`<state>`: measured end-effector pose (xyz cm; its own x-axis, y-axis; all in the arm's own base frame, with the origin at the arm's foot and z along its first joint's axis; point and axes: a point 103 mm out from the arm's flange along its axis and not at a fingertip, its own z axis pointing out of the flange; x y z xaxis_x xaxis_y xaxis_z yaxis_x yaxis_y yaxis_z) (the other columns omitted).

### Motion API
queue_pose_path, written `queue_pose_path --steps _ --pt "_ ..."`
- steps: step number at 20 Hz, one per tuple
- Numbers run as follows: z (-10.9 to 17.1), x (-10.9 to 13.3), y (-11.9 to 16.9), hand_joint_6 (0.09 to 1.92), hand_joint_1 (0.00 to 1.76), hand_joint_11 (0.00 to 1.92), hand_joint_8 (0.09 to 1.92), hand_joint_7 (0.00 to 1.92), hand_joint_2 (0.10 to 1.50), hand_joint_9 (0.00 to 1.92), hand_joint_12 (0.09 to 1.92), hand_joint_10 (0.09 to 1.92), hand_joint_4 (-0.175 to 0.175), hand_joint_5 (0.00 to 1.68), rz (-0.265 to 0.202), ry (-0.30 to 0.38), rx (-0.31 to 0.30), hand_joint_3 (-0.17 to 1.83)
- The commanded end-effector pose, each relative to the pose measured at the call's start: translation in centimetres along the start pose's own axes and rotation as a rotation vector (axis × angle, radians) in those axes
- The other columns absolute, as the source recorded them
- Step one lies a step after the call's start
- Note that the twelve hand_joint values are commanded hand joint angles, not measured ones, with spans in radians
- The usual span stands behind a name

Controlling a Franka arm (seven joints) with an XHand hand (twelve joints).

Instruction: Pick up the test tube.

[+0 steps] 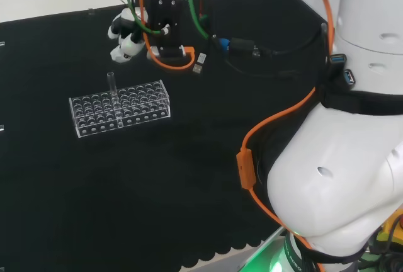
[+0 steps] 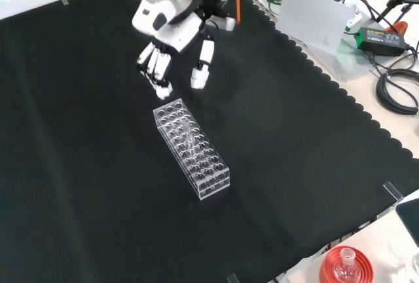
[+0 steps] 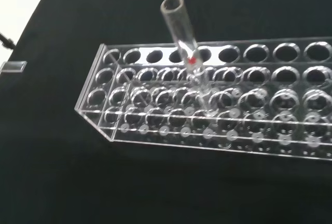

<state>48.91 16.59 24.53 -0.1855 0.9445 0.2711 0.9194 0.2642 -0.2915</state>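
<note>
On the black cloth (image 2: 98, 165), the hand (image 2: 171, 50) hangs relaxed, holding nothing, beyond the clear rack (image 2: 191, 147) with one test tube (image 1: 111, 83).

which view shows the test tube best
The wrist view: the test tube is close and large, standing in the clear rack, open mouth up. In the head view it is a thin clear stalk rising from the rack, below the robot hand. In the front view it is hard to make out.
</note>
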Motion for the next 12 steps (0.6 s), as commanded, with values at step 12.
queue_pose_path --steps 12 --pt "5.1 2.6 4.1 0.65 0.98 0.00 0.74 0.59 1.05 0.41 1.53 0.88 -0.044 0.35 -0.072 -0.063 0.117 -0.17"
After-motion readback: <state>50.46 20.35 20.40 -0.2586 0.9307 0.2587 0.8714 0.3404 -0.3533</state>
